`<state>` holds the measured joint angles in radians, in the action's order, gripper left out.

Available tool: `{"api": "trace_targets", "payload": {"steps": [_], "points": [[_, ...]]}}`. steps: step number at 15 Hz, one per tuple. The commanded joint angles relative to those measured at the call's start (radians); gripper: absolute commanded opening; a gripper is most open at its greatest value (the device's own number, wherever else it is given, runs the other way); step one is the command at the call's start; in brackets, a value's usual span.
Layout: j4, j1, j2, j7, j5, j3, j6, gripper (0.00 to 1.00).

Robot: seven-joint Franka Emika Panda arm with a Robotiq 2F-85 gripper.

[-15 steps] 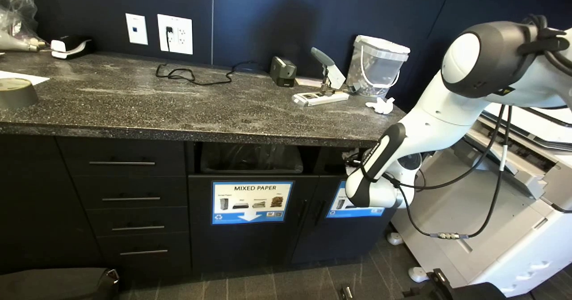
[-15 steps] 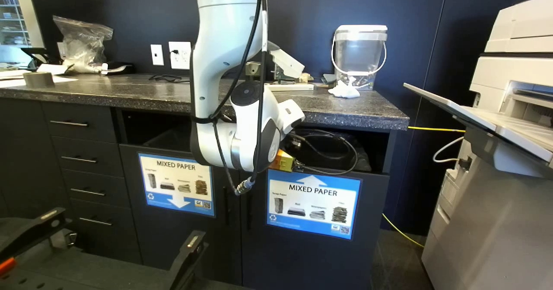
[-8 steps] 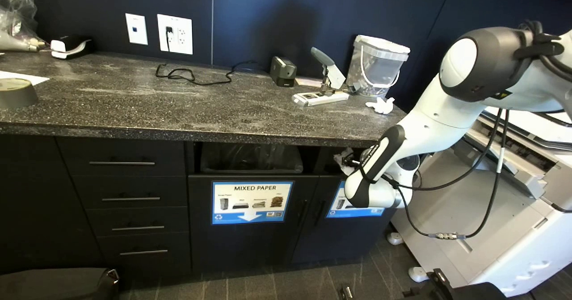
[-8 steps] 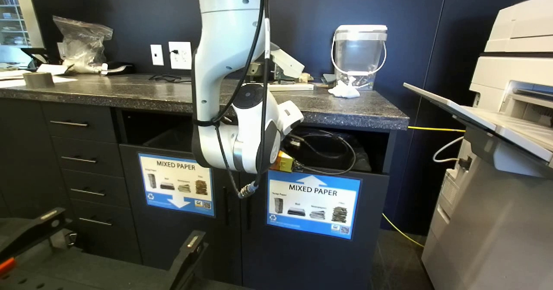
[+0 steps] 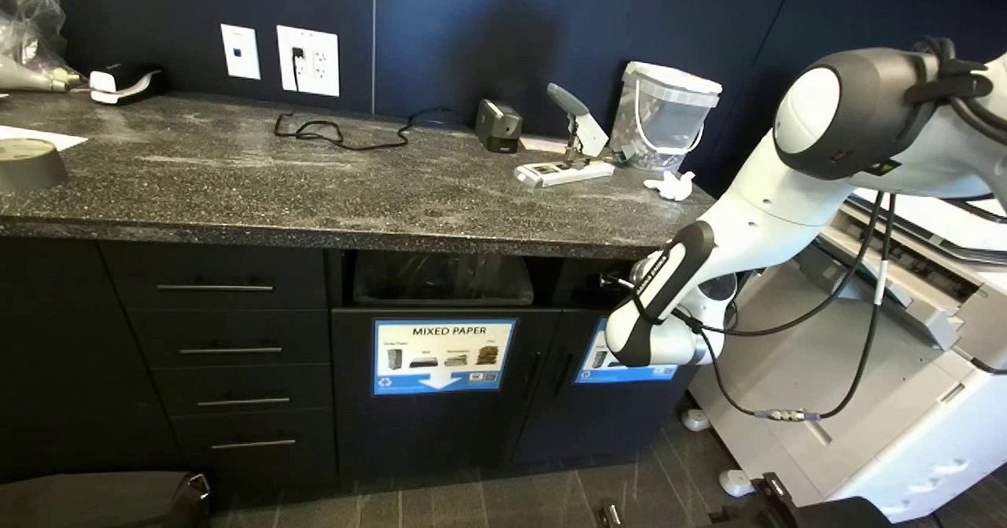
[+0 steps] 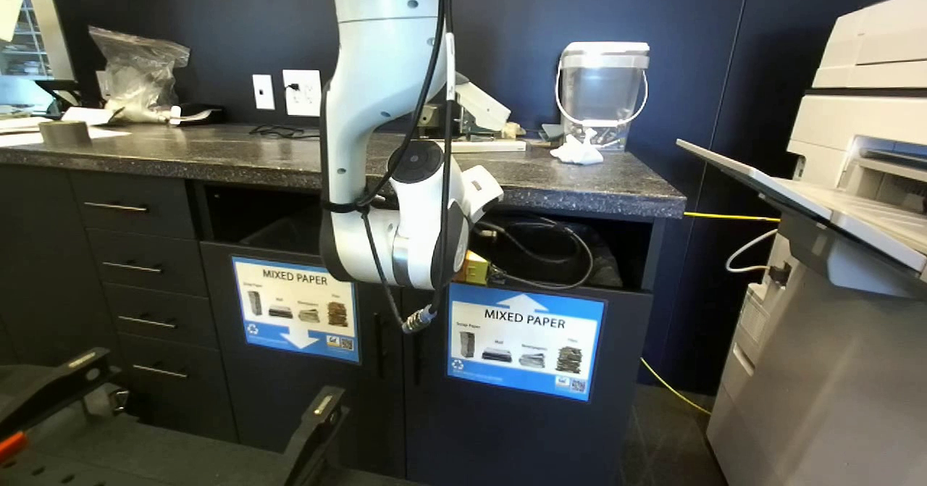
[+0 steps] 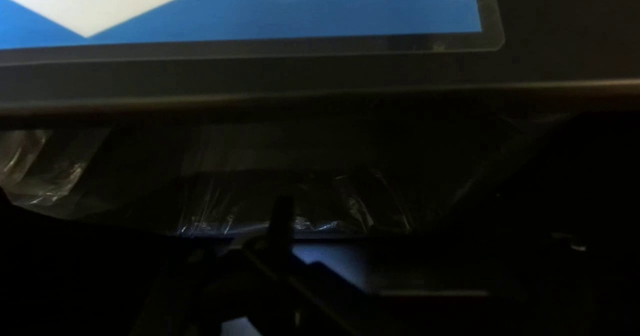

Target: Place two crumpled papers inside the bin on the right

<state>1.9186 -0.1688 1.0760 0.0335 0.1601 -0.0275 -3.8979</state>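
Observation:
A white crumpled paper (image 5: 670,186) lies on the counter near its right end, in front of the clear bucket; the same crumpled paper (image 6: 578,150) shows in the other view. The bin (image 6: 507,428) on the right has a dark front with a blue-bordered label, and a slot above it. My gripper (image 5: 610,280) reaches into that slot, beneath the countertop, with no paper showing at it. In the wrist view one dark finger (image 7: 281,221) stands out against the plastic liner (image 7: 210,211); its partner is lost in shadow. The jaws look open. The second crumpled paper is out of view.
The counter edge (image 5: 472,237) overhangs the slots closely. Left of the bin is a matching one (image 5: 440,426) with its own label. On the counter stand a stapler (image 5: 565,170) and a clear bucket (image 5: 665,115). A printer (image 6: 818,341) flanks the right side.
White paper that showed at the gripper in the slot has been let go and is gone from sight. The arm shifted only slightly; the paper on the counter stayed put.

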Motion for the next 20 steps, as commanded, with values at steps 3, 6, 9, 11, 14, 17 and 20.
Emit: {"api": "trace_targets", "payload": {"steps": [3, 6, 9, 11, 14, 17, 20], "points": [[0.015, -0.006, -0.037, -0.018, 0.065, 0.003, 0.043, 1.00], [0.041, -0.002, -0.072, -0.037, 0.064, -0.006, 0.052, 1.00], [0.091, 0.008, -0.121, -0.062, 0.057, -0.019, 0.053, 1.00], [0.134, 0.032, -0.154, -0.090, 0.040, -0.033, 0.062, 1.00], [0.202, 0.054, -0.231, -0.123, 0.032, -0.051, 0.114, 1.00], [0.301, 0.088, -0.341, -0.161, 0.017, -0.086, 0.211, 1.00], [0.391, 0.124, -0.469, -0.212, 0.029, -0.125, 0.411, 1.00]]}}
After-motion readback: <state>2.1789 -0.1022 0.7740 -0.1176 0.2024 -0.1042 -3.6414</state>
